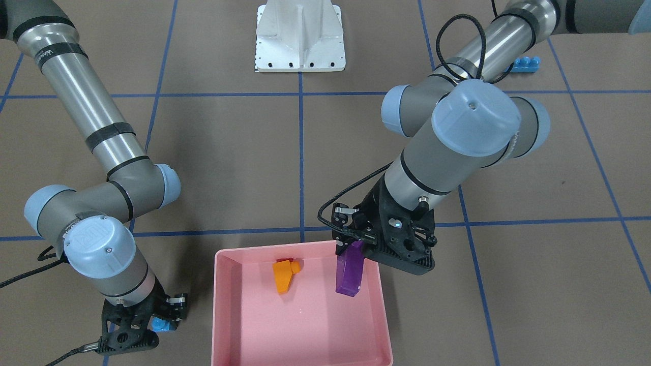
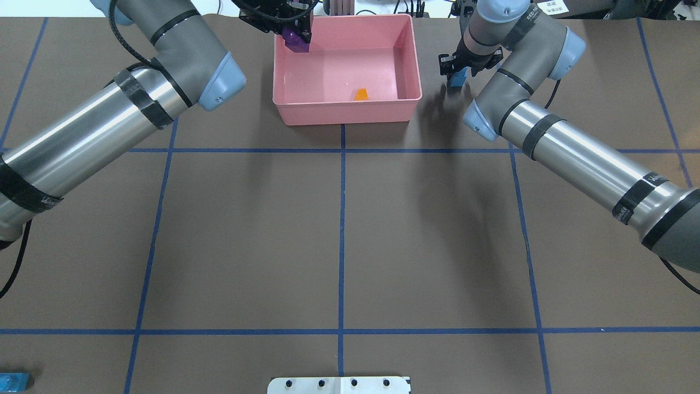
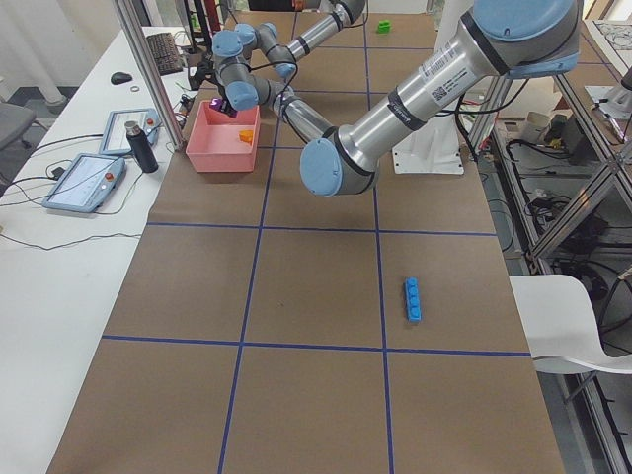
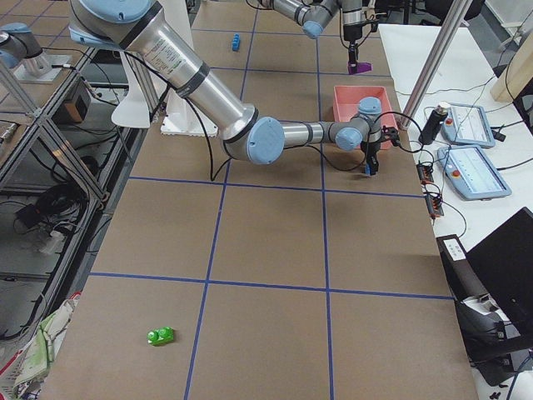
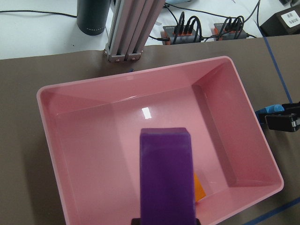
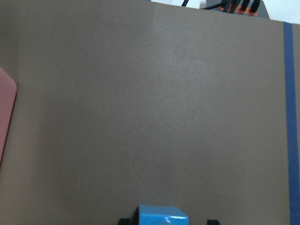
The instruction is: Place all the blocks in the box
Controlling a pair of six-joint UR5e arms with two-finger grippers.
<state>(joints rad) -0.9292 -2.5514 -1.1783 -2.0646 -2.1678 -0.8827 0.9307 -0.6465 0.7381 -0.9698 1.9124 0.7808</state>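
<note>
Nearest us, the purple brick (image 5: 166, 176) hangs upright over the pink box (image 1: 224, 305) (an orange brick (image 1: 283, 276) lies inside), our left gripper (image 1: 354, 247) closed on its top end. We should lower it clear of the wall before releasing. Our right gripper (image 1: 168, 317) pinches a small blue brick (image 1: 164, 325) just outside.

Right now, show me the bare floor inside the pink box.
Bare: the box floor from the orange brick to the operator-side wall. Crowded: the robot-side wall, where that brick lies, and under the left hand holding the purple brick.
</note>
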